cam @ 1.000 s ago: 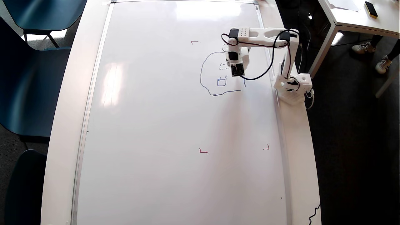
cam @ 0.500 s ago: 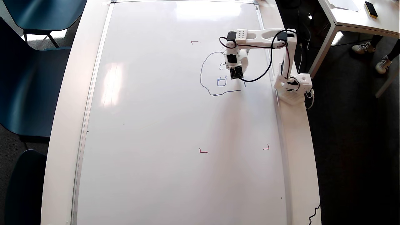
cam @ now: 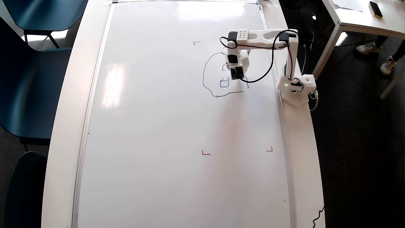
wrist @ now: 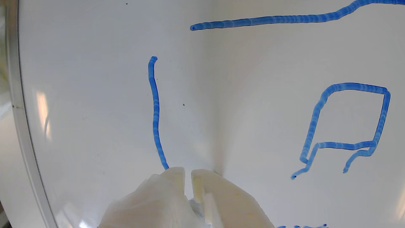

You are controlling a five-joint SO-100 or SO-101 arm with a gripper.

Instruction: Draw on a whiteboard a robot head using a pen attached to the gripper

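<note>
The whiteboard (cam: 158, 126) fills the table top. At its upper right is the robot head (cam: 203, 79), a thin blue wobbly outline with a small square (cam: 224, 86) inside. My gripper (cam: 236, 71) hangs over the right part of that drawing. In the wrist view its two white fingers (wrist: 164, 196) come up from the bottom edge, and the gripper (wrist: 188, 172) is shut to a thin slit. A blue vertical stroke (wrist: 155, 110) ends at the left fingertip. A blue square (wrist: 354, 87) lies to the right, and a long line (wrist: 269, 20) runs across the top. No pen is in the jaws.
The arm's base (cam: 297, 87) stands on the white table rim at the right. Red corner marks (cam: 205, 153) (cam: 269, 149) (cam: 196, 42) sit on the board. Blue chairs (cam: 28, 79) stand on the left, a second table (cam: 364, 15) at upper right. The silver frame (wrist: 19, 110) runs close on the left.
The arm has swung a little to the left over the drawing, carrying the gripper further into the head's outline. The drawn lines look the same.
</note>
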